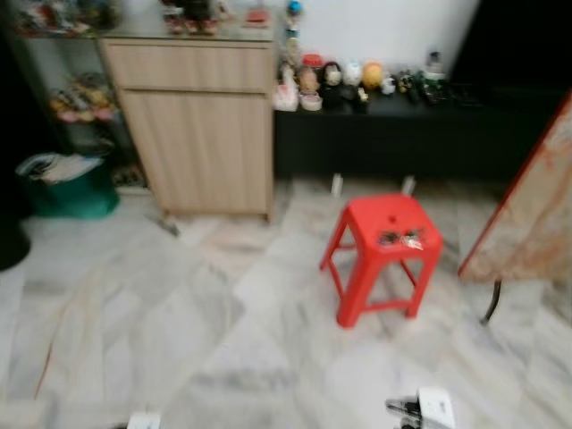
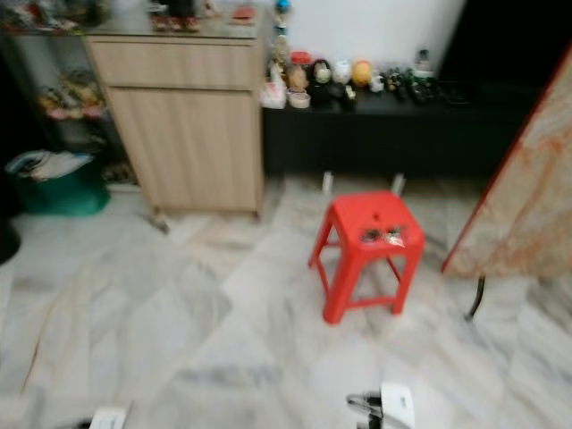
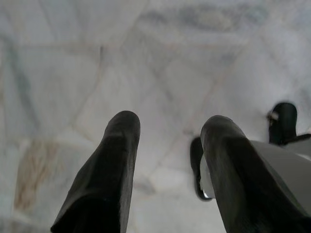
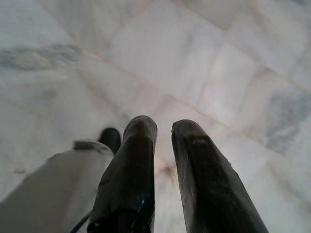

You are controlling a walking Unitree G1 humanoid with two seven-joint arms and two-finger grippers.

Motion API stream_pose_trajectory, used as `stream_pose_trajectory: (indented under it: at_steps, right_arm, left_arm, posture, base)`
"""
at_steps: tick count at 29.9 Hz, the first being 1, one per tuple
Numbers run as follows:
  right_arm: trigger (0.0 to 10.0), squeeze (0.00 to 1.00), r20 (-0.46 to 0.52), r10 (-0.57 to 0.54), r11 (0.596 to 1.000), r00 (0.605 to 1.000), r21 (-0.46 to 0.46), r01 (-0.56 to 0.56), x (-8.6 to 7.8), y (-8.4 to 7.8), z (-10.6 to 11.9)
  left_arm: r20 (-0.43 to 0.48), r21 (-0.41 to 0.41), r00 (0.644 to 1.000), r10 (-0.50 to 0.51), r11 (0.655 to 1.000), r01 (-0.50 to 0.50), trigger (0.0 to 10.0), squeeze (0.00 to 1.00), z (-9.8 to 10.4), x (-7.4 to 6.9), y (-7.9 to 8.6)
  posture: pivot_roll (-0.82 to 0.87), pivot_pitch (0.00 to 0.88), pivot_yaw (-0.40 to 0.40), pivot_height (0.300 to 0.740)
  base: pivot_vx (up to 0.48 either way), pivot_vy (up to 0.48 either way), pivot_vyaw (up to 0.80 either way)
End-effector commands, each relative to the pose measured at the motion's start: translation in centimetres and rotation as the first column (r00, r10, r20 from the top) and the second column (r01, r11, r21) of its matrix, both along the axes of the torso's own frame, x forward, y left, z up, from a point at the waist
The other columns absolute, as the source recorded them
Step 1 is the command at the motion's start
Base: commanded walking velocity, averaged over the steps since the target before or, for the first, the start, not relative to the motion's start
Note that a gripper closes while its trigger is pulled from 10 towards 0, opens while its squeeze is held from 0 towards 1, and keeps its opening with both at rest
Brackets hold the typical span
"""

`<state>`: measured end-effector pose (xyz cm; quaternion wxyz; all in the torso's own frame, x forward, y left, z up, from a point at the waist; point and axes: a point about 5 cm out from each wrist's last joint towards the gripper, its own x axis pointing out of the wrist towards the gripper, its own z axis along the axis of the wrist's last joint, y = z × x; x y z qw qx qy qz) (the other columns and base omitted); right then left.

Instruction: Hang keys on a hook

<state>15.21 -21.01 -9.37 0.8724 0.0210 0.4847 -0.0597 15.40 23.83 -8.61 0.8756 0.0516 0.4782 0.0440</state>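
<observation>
The keys (image 1: 400,239) lie near the front edge of the red stool (image 1: 357,264) (approach step, I judge), both pincers hanging apart, empty; next, walk closer and reach.

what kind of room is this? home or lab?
Most likely a home living room or hallway. Marble-look tiled floor, a wooden cabinet against the wall, and a low black shelf lined with small figurines. A red plastic stool with keys on its seat stands in front.
</observation>
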Motion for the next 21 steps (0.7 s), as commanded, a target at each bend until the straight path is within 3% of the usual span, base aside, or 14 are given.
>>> stream_pose_trajectory:
  at_steps: [1,21]
  right_arm:
    - [10.0,0.00,0.014,0.001,1.000,1.000,0.011,-0.001,0.37,0.35,0.10]
    - [10.0,0.00,0.032,0.015,1.000,0.999,0.018,-0.016,0.53,0.30,0.21]
  left_arm:
    - [-0.035,0.019,0.999,-0.010,1.000,0.011,10.0,0.00,-0.28,-1.00,0.47]
    - [-0.035,0.020,0.999,-0.016,1.000,0.017,10.0,0.00,-0.29,-0.98,0.37]
  posture:
    - [0.07,0.000,-0.023,0.716]
    - [0.07,0.000,-0.028,0.716]
  base:
    - [0.000,0.000,-0.64]
    - [0.000,-0.170,0.00]
